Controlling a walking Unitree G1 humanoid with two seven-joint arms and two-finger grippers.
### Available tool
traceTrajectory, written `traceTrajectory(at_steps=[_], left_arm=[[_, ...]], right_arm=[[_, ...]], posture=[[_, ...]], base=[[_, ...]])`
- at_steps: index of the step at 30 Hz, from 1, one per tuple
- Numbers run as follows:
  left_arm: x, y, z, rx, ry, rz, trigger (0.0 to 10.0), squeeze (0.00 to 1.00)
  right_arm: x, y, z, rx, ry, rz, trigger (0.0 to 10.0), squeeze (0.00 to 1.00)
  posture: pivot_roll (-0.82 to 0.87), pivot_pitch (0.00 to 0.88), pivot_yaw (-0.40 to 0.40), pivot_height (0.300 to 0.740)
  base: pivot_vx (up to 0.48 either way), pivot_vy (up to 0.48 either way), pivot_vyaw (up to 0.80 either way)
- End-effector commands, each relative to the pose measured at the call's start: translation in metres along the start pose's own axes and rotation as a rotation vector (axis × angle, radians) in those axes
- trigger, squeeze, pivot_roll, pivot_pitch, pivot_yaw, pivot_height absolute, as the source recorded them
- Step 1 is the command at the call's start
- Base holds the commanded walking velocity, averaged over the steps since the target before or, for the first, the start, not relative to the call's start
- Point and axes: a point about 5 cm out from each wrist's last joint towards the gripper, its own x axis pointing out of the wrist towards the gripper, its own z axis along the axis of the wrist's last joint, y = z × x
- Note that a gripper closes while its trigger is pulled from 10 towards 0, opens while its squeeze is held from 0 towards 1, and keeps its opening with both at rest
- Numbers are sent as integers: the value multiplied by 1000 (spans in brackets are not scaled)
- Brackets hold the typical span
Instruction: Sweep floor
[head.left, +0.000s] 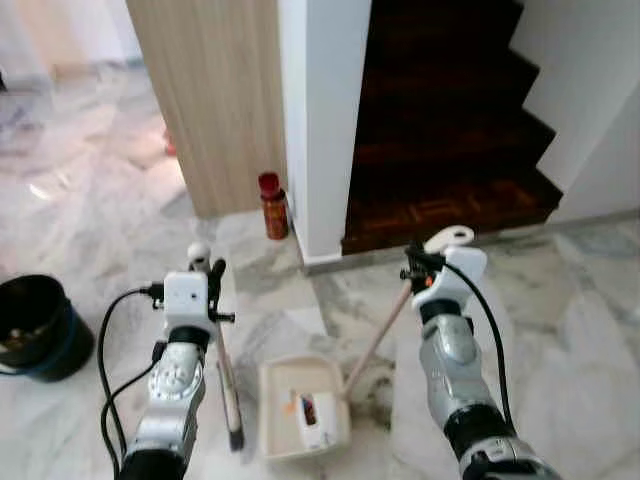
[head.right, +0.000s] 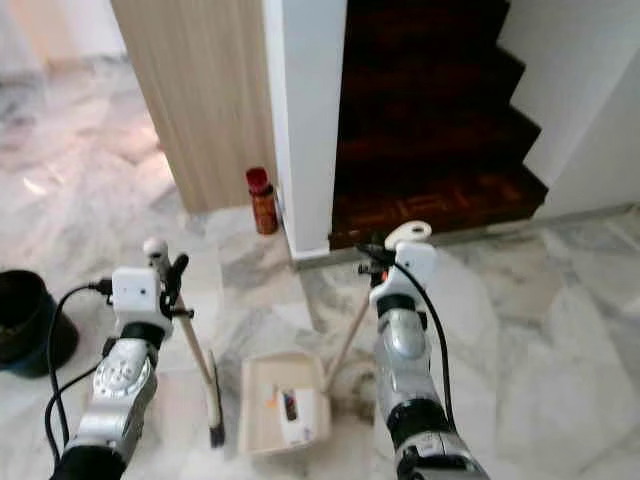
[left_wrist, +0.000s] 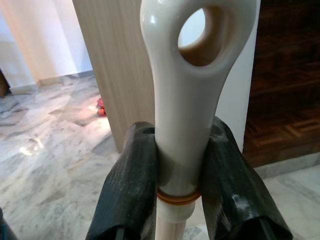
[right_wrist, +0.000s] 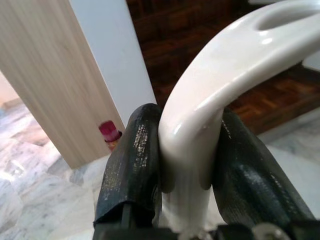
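Note:
My left gripper (head.left: 206, 264) is shut on the white top of a broom handle (left_wrist: 186, 75), just below its hanging loop. The broom stick (head.left: 226, 368) slants down to a dark brush (head.left: 236, 436) on the marble floor. My right gripper (head.left: 421, 263) is shut on the curved white grip (right_wrist: 235, 55) of a long-handled dustpan. Its wooden shaft (head.left: 378, 335) leads down to the cream pan (head.left: 275, 400), which rests flat on the floor between my arms. Small bits of litter (head.left: 315, 412) lie inside the pan. The brush sits just left of the pan.
A red bottle (head.left: 273, 205) stands against a wood-panelled wall (head.left: 215, 90), beside a white pillar (head.left: 325, 120). Dark wooden stairs (head.left: 440, 130) rise straight ahead. A black bucket (head.left: 35, 325) stands on the floor at the far left. Grey marble floor spreads to both sides.

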Motion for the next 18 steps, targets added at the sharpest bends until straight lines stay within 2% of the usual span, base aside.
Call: traceTrajectory(at_steps=[1, 18], left_arm=[[5, 2, 11, 7, -52, 0, 10000, 0], [5, 3, 12, 8, -50, 5, 10000, 0]], right_arm=[[8, 8, 13, -8, -47, 33, 10000, 0], [8, 10, 12, -6, -38, 38, 10000, 0]], posture=[[129, 10, -8, 740], [130, 31, -10, 740]], base=[[0, 375, 0], [0, 377, 0]])
